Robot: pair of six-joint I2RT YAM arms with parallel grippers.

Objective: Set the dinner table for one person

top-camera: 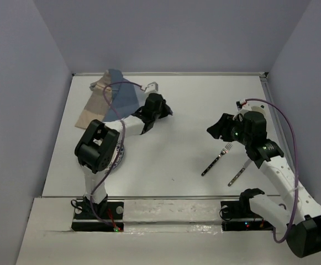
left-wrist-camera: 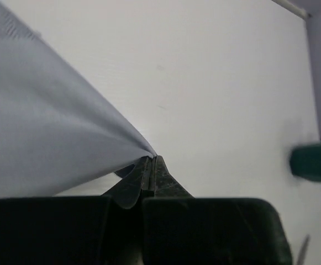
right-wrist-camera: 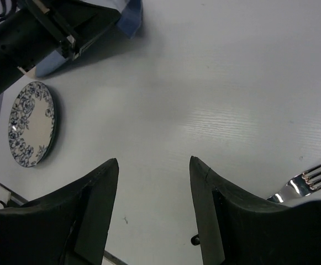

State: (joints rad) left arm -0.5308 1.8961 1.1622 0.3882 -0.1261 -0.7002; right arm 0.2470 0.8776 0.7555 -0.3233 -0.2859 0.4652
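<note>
The white dinner table [top-camera: 188,99] fills the top view. My left gripper [top-camera: 164,112] is shut on a corner of the tan-and-blue placemat [top-camera: 108,96], which is lifted and folded over at the back left. In the left wrist view the jaws [left-wrist-camera: 152,160] pinch the blue cloth [left-wrist-camera: 50,127]. My right gripper [top-camera: 220,128] is open and empty above the table, just beyond the fork [top-camera: 218,159]. In the right wrist view its fingers [right-wrist-camera: 153,165] stand wide apart over bare table, with the fork's tines [right-wrist-camera: 306,181] at the right.
A blue-patterned plate [right-wrist-camera: 32,124] lies at the near left, mostly hidden under the left arm in the top view [top-camera: 119,157]. A second piece of cutlery [top-camera: 239,173] lies right of the fork. Grey walls enclose the table.
</note>
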